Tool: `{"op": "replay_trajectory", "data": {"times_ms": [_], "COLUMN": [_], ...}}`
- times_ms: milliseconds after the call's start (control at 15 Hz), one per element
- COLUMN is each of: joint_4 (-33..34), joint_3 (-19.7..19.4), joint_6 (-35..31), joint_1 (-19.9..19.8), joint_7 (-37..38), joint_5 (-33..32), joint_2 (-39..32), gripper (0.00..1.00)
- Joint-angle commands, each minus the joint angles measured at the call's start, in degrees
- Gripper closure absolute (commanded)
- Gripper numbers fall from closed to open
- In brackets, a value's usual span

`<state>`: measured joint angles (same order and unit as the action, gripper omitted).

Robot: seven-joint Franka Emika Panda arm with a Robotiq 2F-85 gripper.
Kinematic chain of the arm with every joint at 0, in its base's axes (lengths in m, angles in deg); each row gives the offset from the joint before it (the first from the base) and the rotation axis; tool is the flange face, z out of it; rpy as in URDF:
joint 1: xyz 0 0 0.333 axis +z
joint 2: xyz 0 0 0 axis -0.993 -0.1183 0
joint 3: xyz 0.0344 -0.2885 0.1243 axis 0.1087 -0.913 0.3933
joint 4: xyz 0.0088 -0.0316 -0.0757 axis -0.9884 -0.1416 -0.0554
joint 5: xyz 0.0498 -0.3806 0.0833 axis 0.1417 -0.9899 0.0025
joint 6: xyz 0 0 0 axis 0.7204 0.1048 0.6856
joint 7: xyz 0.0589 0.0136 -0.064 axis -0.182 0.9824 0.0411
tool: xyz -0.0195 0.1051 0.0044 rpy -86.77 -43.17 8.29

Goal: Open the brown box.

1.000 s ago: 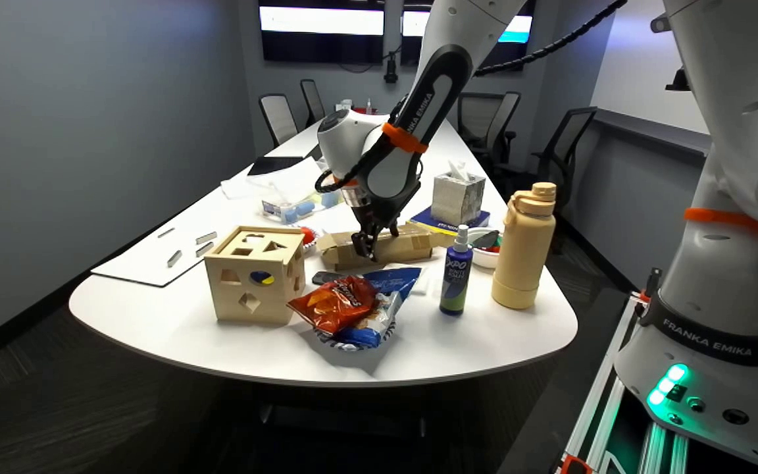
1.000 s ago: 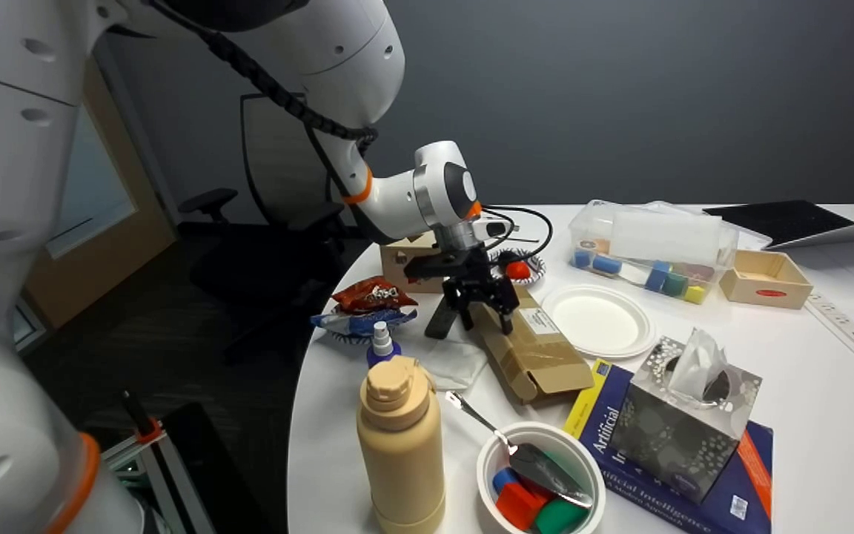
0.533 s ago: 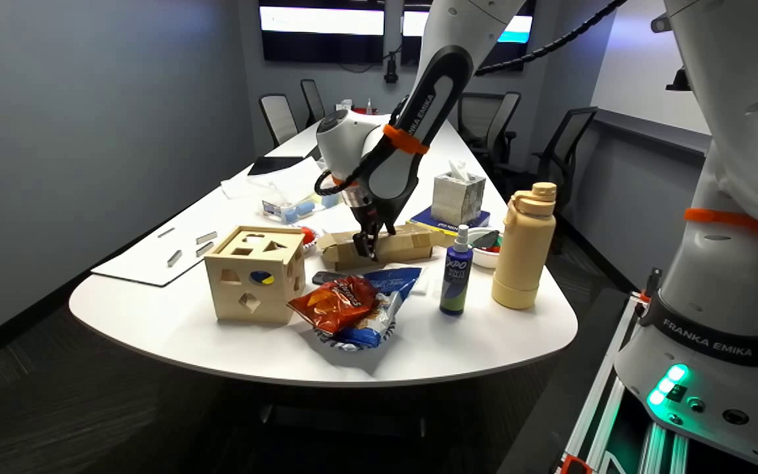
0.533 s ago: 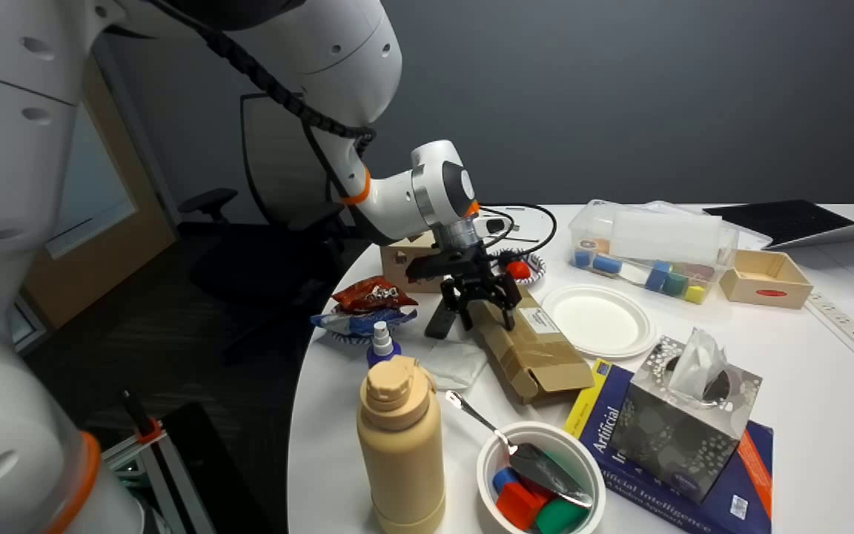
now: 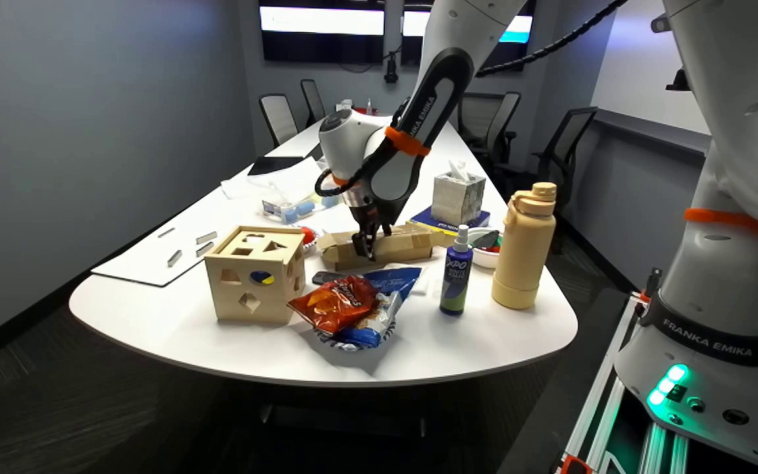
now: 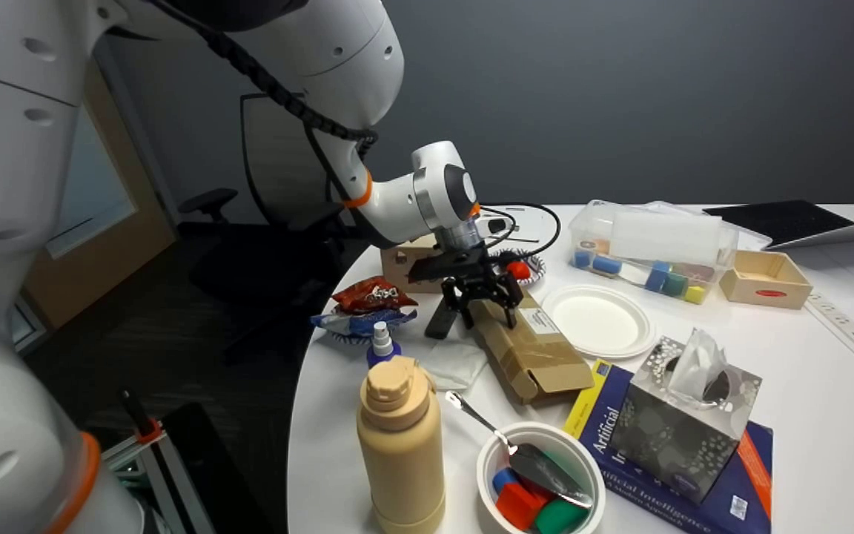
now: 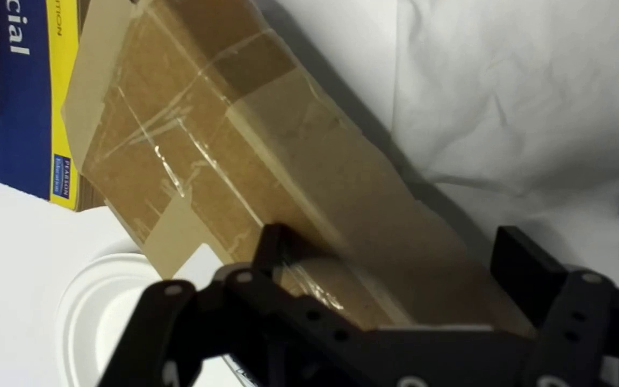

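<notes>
The brown box (image 5: 408, 245) is long, low and lies flat on the table; it also shows in an exterior view (image 6: 527, 348). Clear tape runs along its top, and an end flap (image 6: 564, 377) sticks out toward the book. My gripper (image 6: 489, 319) points down at the box's end nearer the wooden cube. In the wrist view the gripper (image 7: 393, 247) is open, its fingers wide apart. One finger (image 7: 272, 247) is over the box's top; the other finger (image 7: 524, 269) is beyond its long side. I cannot tell whether either touches the box.
A wooden cube (image 5: 254, 276), chip bags (image 5: 336, 303), a spray bottle (image 5: 456, 273) and a tan bottle (image 5: 524, 247) stand around. A white plate (image 6: 601, 322), a book (image 6: 672, 475) with a tissue box (image 6: 683, 415), a tub (image 6: 486, 475) and a black remote (image 6: 440, 319) are near the box.
My gripper has shifted only very slightly over the box. Its jaws stay open, and the box has not visibly moved.
</notes>
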<state>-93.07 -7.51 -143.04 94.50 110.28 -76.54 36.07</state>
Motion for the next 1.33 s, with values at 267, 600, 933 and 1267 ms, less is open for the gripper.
{"op": "replay_trajectory", "data": {"times_ms": [267, 600, 933, 1267], "joint_4": [-3.18, -3.44, -6.52, -6.17], "joint_3": [-1.52, -0.07, 0.84, -1.43], "joint_6": [-2.38, -5.32, -7.44, -7.22], "joint_1": [1.57, 0.35, -0.91, 1.81], "joint_7": [-1.11, -2.69, -3.87, -0.42], "joint_5": [-6.75, -5.84, -5.50, -12.53], "joint_2": [2.28, 2.23, 5.75, 4.81], "gripper": [0.00, 0.00, 0.00, 0.00]}}
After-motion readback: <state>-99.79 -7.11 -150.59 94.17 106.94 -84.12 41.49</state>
